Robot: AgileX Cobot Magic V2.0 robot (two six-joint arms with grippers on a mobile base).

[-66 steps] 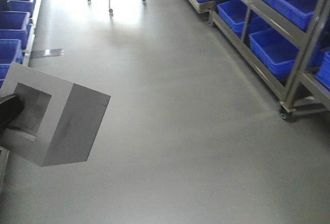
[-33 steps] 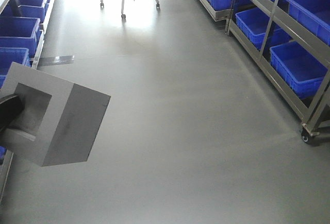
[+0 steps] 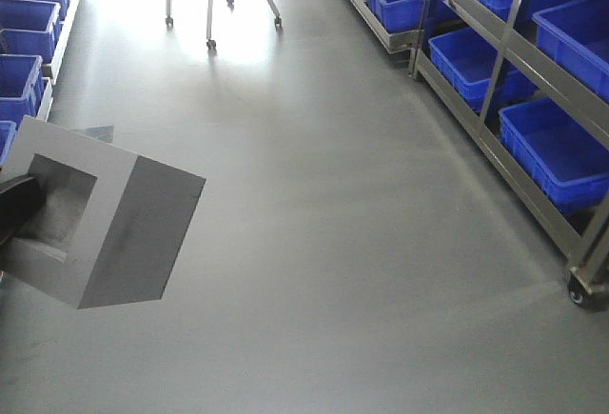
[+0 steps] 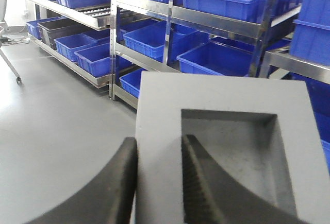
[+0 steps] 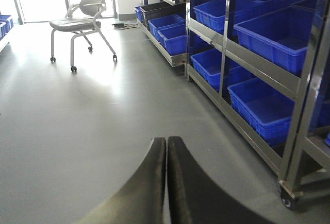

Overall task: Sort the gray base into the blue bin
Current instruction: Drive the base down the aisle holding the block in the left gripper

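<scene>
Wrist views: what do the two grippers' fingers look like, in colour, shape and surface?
The left gripper and the right gripper both have matte black, curved fingers tapering to rounded tips. The left fingers look smooth. No cables or markings are visible.

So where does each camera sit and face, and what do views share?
Exterior front-facing: high on the robot, looking forward and down an aisle floor between metal racks of blue plastic crates; the gray cube-like block with a square recess fills lower left, a black finger at its edge.
Left wrist: along the left gripper, shut on the block's wall, racks beyond.
Right wrist: along the right gripper, shut and empty, toward a gray wheeled chair.
Shared: the block in front and left-wrist views; the chair in front and right-wrist views.
</scene>
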